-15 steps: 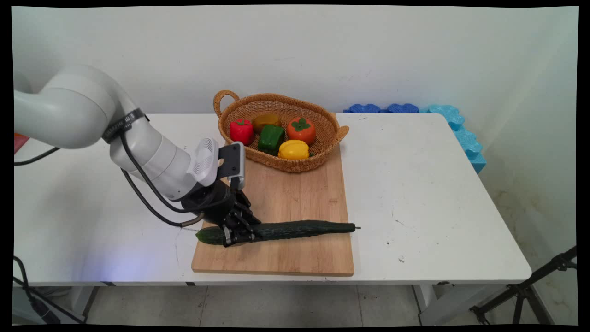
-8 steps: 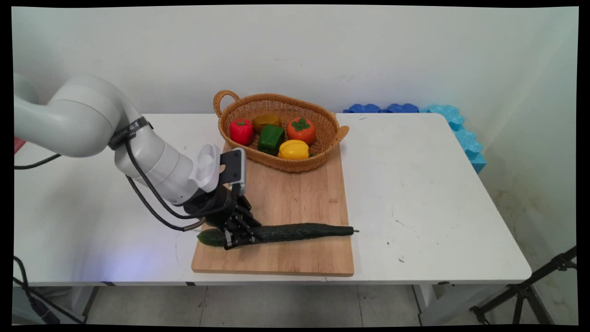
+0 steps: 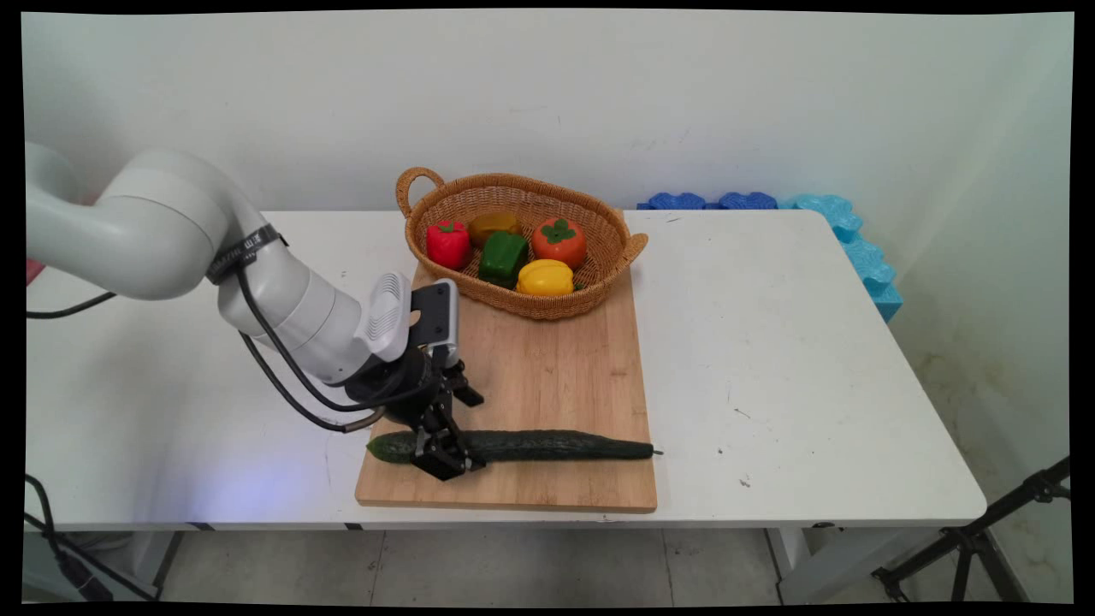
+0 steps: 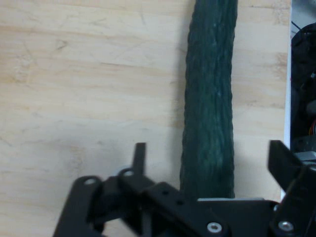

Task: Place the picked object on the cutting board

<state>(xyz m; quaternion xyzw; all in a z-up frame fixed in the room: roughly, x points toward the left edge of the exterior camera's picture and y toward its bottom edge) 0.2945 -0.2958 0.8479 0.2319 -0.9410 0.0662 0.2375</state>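
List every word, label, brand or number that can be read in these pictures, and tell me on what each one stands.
Nothing here can be quoted as readable text.
Black strap round the white arm: small white lettering, too small and blurred to read.
Cucumber, wooden board, wicker basket: no text or label shows in either view.

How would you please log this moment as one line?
gripper: open, straddling cucumber | cucumber: lying on cutting board | basket: peppers inside
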